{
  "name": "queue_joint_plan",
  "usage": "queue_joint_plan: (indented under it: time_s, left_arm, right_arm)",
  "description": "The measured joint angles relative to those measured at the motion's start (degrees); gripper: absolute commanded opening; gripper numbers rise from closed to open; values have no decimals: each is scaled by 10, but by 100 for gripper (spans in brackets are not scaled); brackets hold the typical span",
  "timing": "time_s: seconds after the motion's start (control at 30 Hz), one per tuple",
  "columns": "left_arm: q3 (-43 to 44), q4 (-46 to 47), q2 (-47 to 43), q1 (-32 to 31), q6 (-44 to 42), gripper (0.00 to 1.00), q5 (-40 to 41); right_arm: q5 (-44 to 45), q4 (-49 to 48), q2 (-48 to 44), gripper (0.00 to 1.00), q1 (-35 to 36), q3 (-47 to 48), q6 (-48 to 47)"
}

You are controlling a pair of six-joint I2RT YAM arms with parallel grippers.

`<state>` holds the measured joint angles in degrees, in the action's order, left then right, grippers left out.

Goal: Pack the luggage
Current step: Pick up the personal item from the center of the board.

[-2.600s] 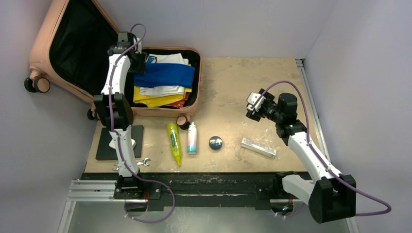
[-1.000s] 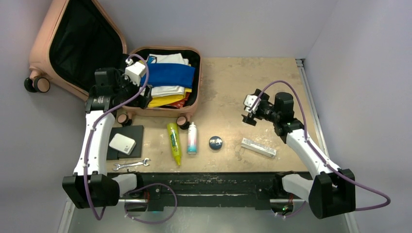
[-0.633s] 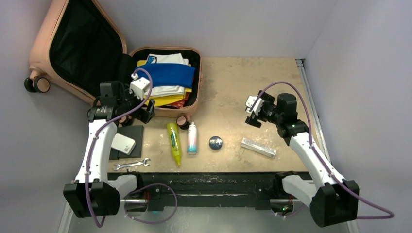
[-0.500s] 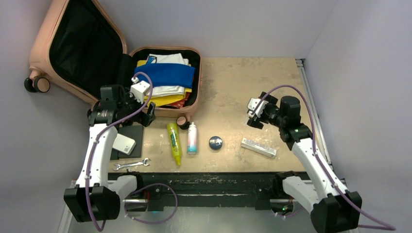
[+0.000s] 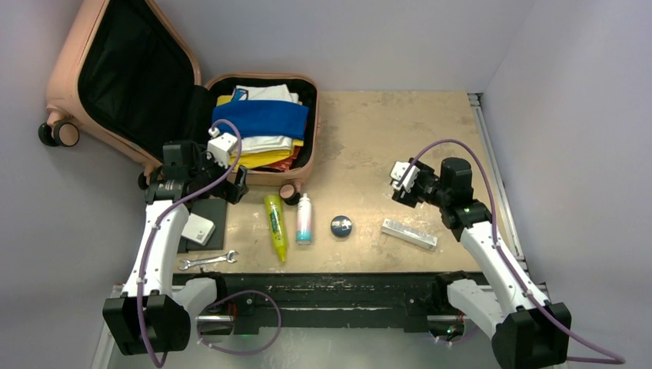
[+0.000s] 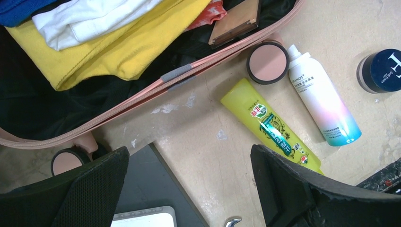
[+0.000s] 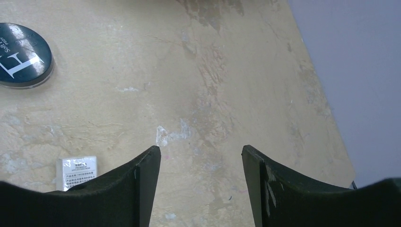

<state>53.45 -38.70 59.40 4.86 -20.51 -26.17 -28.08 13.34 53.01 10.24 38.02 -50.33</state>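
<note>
While toiletries [image 5: 304, 219] are lying loose at lower centre, I am getting set to fill the luggage [image 5: 313, 127].
It is sitting open at upper left, clothes [image 5: 261, 119] folded inside. My left gripper [image 6: 189, 179] is hovering wide open, empty, above the yellow tube [image 6: 269, 125]; my right gripper [image 7: 201, 175], jaws apart on nothing, is hanging near the small box [image 7: 76, 171], likely for picks.

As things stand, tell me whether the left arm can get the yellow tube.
Probably yes: the open left gripper hangs close by the yellow tube, which lies uncovered on the table.
</note>
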Motion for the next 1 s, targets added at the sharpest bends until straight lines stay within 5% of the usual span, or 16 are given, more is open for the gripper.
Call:
queue_joint_plan:
  time_s: [0.3,1.0]
  left_arm:
    - [0,8,9,0,4,99,-3]
    - [37,7,12,6,16,99,14]
  right_arm:
    - [-12,0,-3,49,0,0,1]
    - [-15,0,7,45,0,0,5]
